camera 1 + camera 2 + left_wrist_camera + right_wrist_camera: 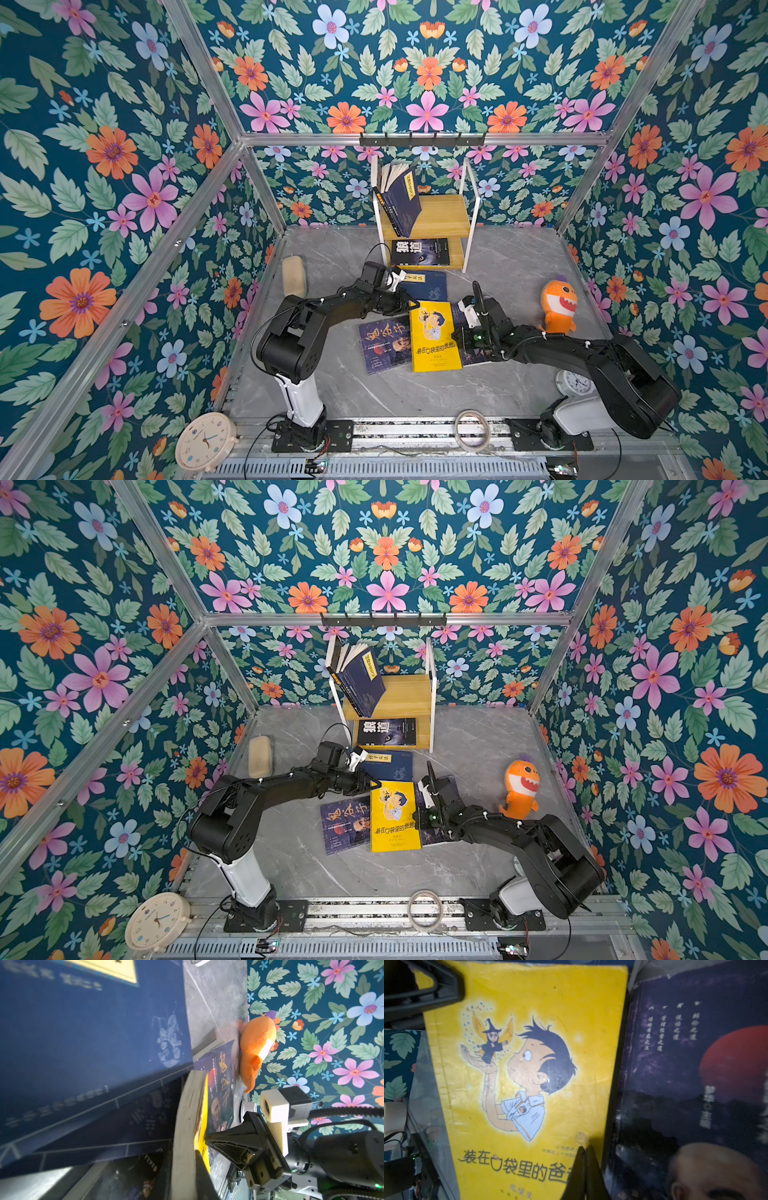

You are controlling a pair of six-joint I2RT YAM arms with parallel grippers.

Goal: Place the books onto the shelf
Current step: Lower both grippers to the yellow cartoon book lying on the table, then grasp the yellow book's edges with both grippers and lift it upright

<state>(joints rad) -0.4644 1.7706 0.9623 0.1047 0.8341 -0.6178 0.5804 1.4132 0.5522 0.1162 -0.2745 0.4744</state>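
Creases mark the yellow book (434, 340); my left gripper (413, 304) pinches its upper corner, one pad hidden; right gripper (585, 1151), pressed together, touches it.

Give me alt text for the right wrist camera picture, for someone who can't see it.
A yellow book with a cartoon boy and a tiny winged witch fills the view, beside a dark book showing a red disc. The right tool, shut, points at the yellow book's edge where the two meet.
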